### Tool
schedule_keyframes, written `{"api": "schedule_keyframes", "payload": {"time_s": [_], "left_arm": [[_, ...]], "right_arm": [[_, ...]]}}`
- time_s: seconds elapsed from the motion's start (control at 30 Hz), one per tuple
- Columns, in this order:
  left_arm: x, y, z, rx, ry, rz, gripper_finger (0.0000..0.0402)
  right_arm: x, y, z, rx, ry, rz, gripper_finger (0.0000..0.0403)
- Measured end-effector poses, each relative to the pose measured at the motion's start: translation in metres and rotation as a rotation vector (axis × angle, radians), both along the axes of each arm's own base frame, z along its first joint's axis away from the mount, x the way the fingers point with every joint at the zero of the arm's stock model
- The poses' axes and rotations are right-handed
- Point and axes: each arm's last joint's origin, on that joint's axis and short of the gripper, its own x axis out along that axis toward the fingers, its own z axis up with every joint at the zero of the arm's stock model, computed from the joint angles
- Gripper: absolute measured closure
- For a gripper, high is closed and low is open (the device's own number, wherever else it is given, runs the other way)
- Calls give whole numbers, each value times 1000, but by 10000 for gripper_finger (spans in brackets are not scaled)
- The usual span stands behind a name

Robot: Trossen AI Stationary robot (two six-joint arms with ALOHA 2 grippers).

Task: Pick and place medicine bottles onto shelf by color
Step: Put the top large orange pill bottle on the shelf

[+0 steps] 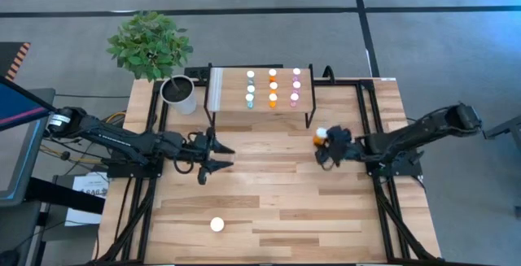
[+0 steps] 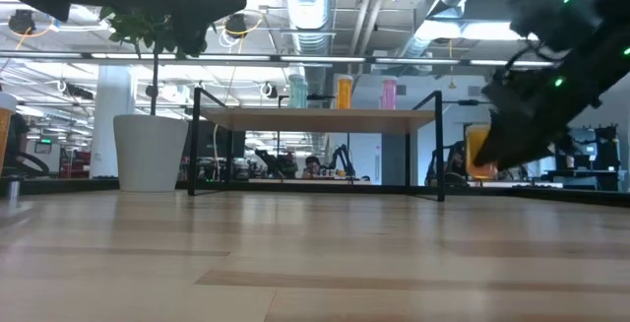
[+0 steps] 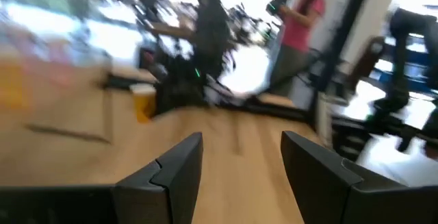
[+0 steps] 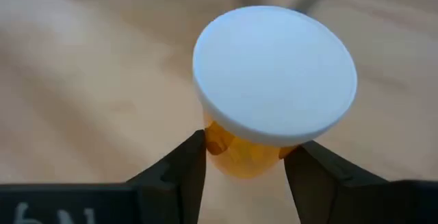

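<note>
Orange pill bottle [image 4: 250,148], white-capped, pinched at the body between the right end effector [image 4: 245,166] fingers, just off the shelf [image 1: 228,107] front corner. Pick step in hand; bottle lifted, bound for the orange row. Left end effector [image 1: 218,157] parted, empty, over the tabletop [image 1: 285,209].

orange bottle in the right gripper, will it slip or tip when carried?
The right gripper pinches the orange bottle on its smooth round body under the wide white cap, so it may pivot or slip. It looks like light, stiff plastic. Set down on its side, it would probably roll.
</note>
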Motion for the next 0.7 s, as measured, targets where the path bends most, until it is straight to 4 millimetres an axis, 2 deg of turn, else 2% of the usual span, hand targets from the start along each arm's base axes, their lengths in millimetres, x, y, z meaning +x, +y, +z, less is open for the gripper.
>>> {"api": "schedule_keyframes", "payload": {"time_s": [0.2, 0.4, 0.53, 0.7], "left_arm": [[9, -2, -6, -59, 117, -75, 214], [42, -12, -13, -44, 184, -101, 214], [66, -18, -13, -47, 172, -151, 199], [92, -24, -12, -63, 192, -181, 159]], "right_arm": [[16, 48, 15, -27, -219, 308, 216], [30, 83, 30, -153, -453, 430, 215], [48, 96, 37, -210, -469, 472, 214], [77, 112, 40, -263, -416, 538, 215]]}}
